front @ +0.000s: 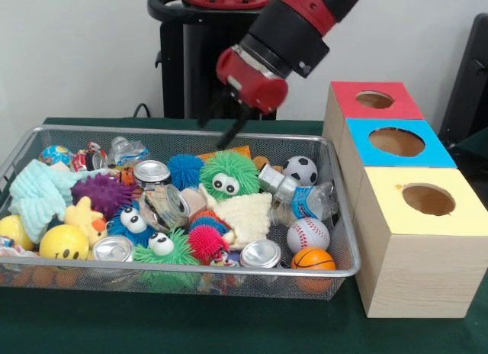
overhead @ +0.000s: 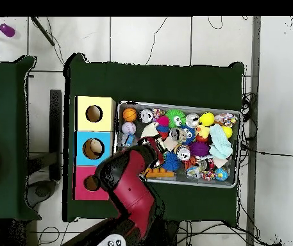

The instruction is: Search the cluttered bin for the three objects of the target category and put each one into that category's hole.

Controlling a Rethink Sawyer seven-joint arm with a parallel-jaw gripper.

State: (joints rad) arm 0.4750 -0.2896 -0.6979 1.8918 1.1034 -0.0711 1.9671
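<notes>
step: search and reach, nothing carried; gripper [front: 223,125] hangs at upper centre of the front frame, just above the far rim of the bin [front: 345,217].
pincer: two dark fingers spread apart, tips empty, pointing down toward the orange block at the back of the pile.
bottle: blue-label bottle [front: 301,200] lies on its side at centre right of the front frame, under the soccer ball [front: 300,170], above the baseball [front: 308,234].
second bottle: a clear crumpled one [front: 126,150] seems to sit at upper left of the bin; judged, not sure.
third bottle: not made out in either view.
hole: round hole [front: 396,142] in the blue box top, right of the bin, between the red and yellow boxes; empty as far as seen.
progress: judged early; no bottle shown in the hole.
next move: likely shift toward frame right, drop onto the blue-label bottle, close gently on thin walls; the balls crowd it closely.
front view only: finger spread, toy heights.
overhead view only: layout of bin [overhead: 233,176] beside the three boxes, blue hole [overhead: 93,148] at centre left; arm hides the gripper, but the near bottle's blue label shows there.
</notes>
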